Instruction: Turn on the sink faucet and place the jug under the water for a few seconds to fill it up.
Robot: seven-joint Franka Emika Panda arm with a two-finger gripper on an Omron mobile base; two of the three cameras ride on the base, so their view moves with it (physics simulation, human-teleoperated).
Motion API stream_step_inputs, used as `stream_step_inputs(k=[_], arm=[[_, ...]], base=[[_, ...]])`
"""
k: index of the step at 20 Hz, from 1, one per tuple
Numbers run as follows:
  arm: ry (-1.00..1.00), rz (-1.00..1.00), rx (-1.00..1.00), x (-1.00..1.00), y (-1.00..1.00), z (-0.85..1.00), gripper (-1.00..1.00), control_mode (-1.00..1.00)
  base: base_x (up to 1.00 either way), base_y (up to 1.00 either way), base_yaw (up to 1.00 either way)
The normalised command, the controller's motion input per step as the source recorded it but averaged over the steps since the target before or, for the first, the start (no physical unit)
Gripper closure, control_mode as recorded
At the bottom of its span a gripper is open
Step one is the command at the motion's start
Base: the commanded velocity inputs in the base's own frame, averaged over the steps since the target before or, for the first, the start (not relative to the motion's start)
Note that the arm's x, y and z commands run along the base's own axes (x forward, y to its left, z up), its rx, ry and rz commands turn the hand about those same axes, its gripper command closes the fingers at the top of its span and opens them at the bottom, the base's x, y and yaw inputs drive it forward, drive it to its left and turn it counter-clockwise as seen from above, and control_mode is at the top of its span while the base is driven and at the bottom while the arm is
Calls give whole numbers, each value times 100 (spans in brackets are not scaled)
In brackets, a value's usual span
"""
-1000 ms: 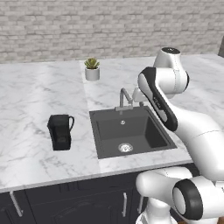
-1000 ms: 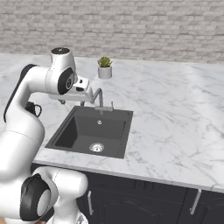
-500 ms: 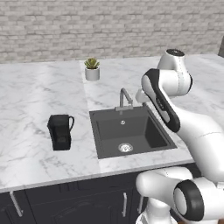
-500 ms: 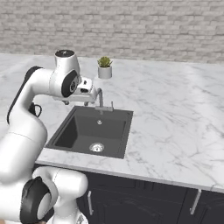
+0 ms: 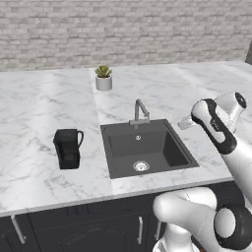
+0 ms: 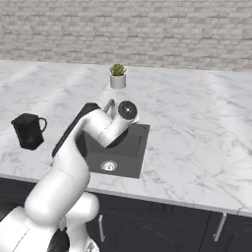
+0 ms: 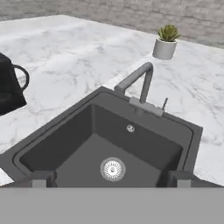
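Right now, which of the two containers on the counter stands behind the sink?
The white pot with the green plant, against the back behind the faucet. The black jug stands left of the sink.

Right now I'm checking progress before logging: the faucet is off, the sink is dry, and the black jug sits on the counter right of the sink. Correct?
Not quite. The jug stands on the counter left of the sink, as the left base view shows. The faucet runs no water.

Matte black boxy jug [image 5: 67, 148] with looped side handle, upright on marble at frame left, well apart from dark grey recessed sink [image 5: 147, 147] at centre, round silver drain visible. Slim grey gooseneck sink faucet [image 5: 140, 111] behind basin, spout arched over it.
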Motion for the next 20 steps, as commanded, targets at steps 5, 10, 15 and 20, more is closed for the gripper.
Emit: stream_step_inputs(k=[5, 10, 15, 20], arm=[[-41, 36, 7, 79, -16, -23, -100, -100], [-14, 24, 6, 77, -5, -9, -100, -100], [-1, 15, 2, 59, -3, -6, -100, -100], [2, 0, 0, 54, 0, -11, -100, -100]], base=[[0, 0, 0], [0, 0, 0], [0, 0, 0], [0, 0, 0]])
